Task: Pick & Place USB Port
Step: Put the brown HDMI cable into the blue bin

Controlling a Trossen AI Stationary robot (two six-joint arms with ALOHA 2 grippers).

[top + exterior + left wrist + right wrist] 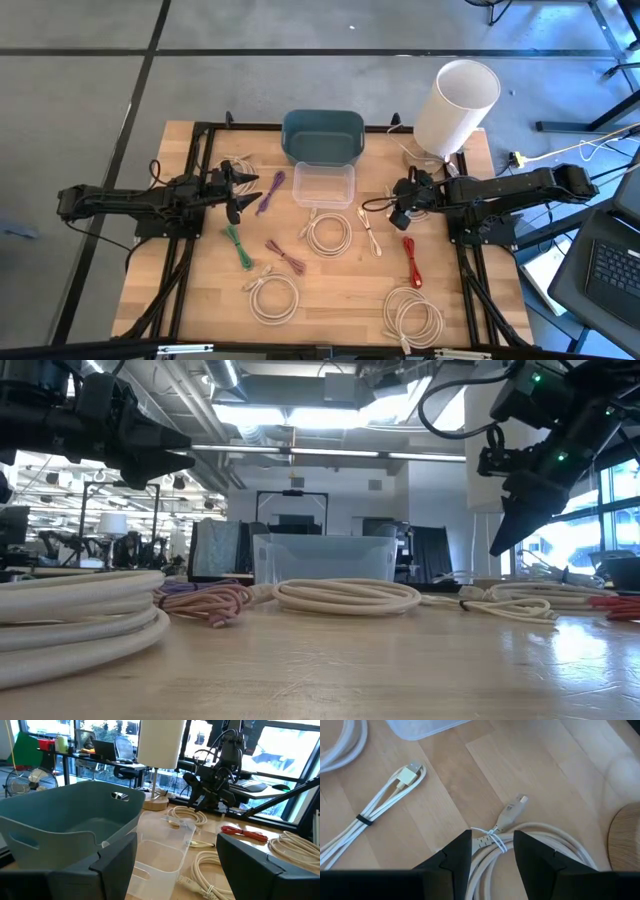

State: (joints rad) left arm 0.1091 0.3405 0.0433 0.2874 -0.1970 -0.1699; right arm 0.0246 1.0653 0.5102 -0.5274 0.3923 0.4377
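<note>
The table (330, 300) carries many bundled cables: cream coils at centre (329, 235), near front left (272, 297) and front right (413, 318), a red cable (411, 262), a green cable (238, 246), a purple cable (271, 192) and a maroon one (287, 257). At the far edge stand a teal bin (322, 136) and, touching it on the near side, a clear tray (323, 185); a white lamp (455, 108) stands at the far right corner. The right claw (402, 212) hangs above a cream USB cable (506, 815) beside the lamp base, fingers (454, 855) moderately apart and holding nothing; the cable's plug lies flat on the wood, tied with a white twist. A small folded cable (385, 802) lies near it, toward the tray. The left claw (238, 192) hovers wide open and empty left of the tray, near the purple cable. No legible writing is seen. Bare wood remains between the cables at mid-table.
</note>
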